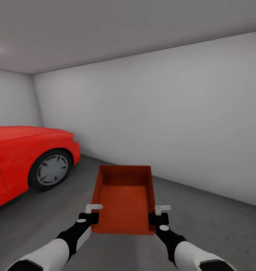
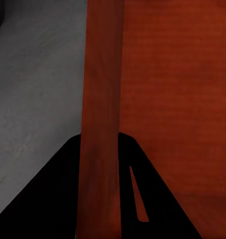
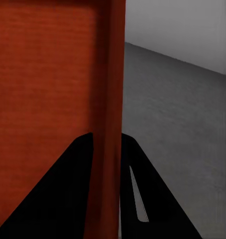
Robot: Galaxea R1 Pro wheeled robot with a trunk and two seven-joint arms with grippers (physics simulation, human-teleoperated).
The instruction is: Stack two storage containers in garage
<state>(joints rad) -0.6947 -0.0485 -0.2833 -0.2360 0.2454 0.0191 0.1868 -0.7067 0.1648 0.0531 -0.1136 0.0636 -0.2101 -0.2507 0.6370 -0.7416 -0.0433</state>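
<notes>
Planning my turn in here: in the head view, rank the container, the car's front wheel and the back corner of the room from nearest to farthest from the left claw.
1. The storage container: its left wall is gripped in the left claw, right at it.
2. The red car's front wheel: ahead and off to the left, on the floor.
3. The room's back corner: farthest, behind the car.

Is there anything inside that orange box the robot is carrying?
The storage container looks empty: its bare orange bottom and inner walls show. The left gripper and right gripper clamp its side walls. What lies on the floor directly beneath it is hidden.
</notes>
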